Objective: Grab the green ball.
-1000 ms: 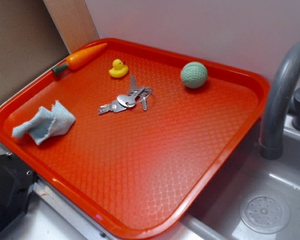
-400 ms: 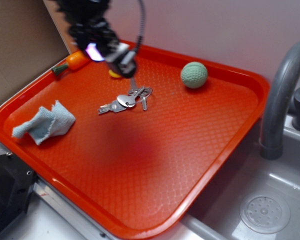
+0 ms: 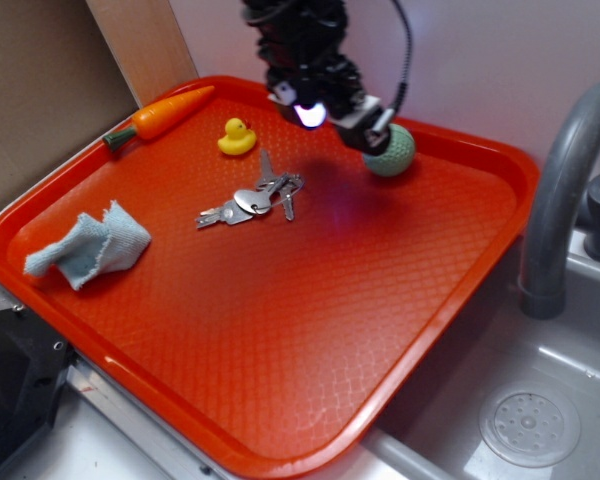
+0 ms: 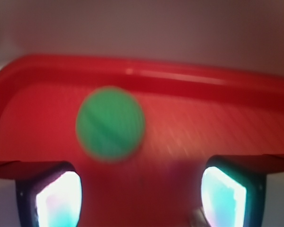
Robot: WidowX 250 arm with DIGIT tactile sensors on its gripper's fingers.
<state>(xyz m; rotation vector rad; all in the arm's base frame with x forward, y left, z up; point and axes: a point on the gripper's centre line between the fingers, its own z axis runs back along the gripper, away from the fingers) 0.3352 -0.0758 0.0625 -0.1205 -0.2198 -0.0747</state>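
The green ball (image 3: 392,152) rests on the red tray (image 3: 280,330) near its far right rim. My gripper (image 3: 342,118) hangs just left of the ball and above it, partly covering its left side in the exterior view. In the blurred wrist view the green ball (image 4: 110,123) lies ahead of the gripper (image 4: 141,198), left of centre. The two fingers (image 4: 57,198) stand wide apart with only tray floor between them. The gripper is open and holds nothing.
A bunch of keys (image 3: 255,200) lies mid-tray, a yellow duck (image 3: 237,137) and a toy carrot (image 3: 165,113) near the far left rim, a blue cloth (image 3: 92,245) at the left. A grey faucet (image 3: 565,190) and sink (image 3: 530,425) stand to the right. A wall runs behind the tray.
The arm has entered from the upper left and swept right across the tray, from above the duck to beside the green ball. The objects on the tray have not moved.
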